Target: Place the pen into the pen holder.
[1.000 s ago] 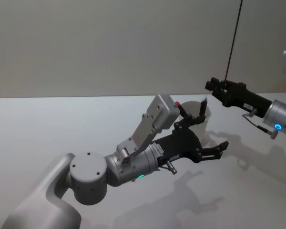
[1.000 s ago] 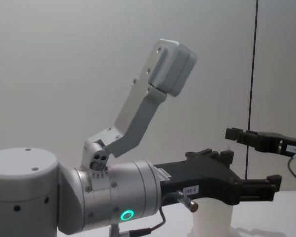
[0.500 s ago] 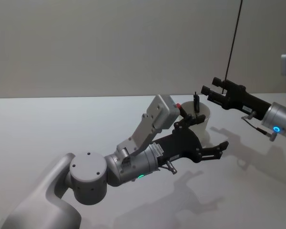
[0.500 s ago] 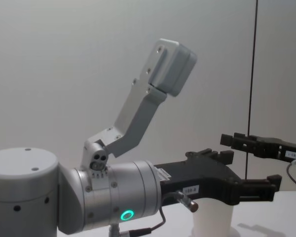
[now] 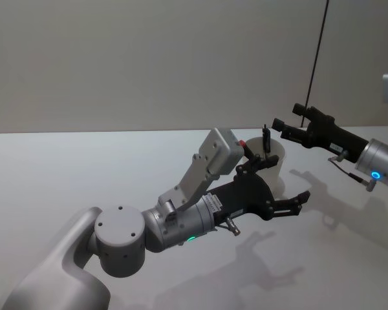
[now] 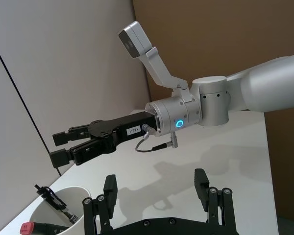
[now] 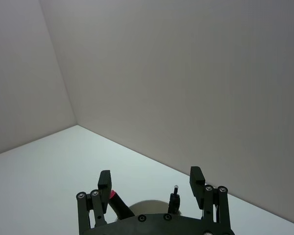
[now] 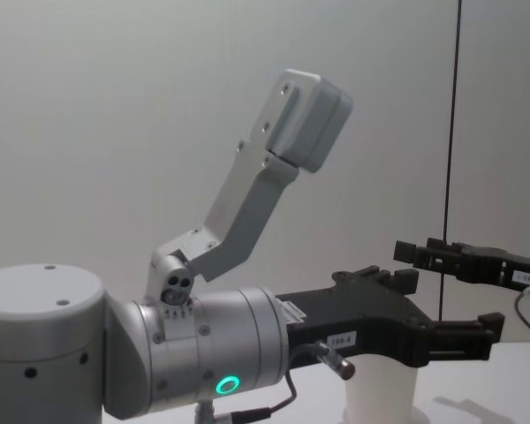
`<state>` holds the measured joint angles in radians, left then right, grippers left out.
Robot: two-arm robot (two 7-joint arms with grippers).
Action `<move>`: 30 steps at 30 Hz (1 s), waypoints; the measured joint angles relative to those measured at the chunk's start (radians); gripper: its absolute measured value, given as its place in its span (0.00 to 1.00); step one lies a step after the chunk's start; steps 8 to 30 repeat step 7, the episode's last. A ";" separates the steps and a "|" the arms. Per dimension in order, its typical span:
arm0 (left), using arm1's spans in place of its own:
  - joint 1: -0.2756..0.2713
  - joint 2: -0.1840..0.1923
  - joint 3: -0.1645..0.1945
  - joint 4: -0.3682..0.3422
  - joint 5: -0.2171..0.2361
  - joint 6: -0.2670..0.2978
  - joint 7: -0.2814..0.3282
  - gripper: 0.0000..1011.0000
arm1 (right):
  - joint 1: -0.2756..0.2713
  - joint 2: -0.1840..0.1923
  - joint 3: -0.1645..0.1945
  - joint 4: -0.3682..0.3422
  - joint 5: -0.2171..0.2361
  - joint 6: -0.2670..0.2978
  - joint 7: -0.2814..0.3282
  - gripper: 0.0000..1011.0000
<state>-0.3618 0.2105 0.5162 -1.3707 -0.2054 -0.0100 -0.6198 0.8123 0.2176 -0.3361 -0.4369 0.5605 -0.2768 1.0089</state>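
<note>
The pen holder (image 5: pixel 273 160) is a white paper cup standing on the table. The black pen (image 5: pixel 266 138) stands nearly upright in it, its top above the rim, beside a red-capped marker (image 5: pixel 245 143). The left wrist view shows the pen (image 6: pixel 54 199) leaning inside the cup (image 6: pixel 48 211). My right gripper (image 5: pixel 286 124) hovers open just above and to the right of the cup, holding nothing. My left gripper (image 5: pixel 276 186) is open and empty, low on the near side of the cup; the cup sits beside its fingers, not between them.
The grey table (image 5: pixel 64 174) stretches wide to the left and front. A thin dark vertical line (image 5: pixel 317 48) runs down the wall behind the right arm. The left arm's wrist camera housing (image 8: pixel 305 119) rises high above that arm.
The right gripper has opened and let go of the pen, which now stands in the cup. The gripper has barely moved. The left arm has not moved.
</note>
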 joint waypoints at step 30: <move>0.000 0.000 0.000 0.000 0.000 0.000 0.000 0.99 | 0.000 0.000 0.001 0.002 0.001 -0.001 -0.001 0.99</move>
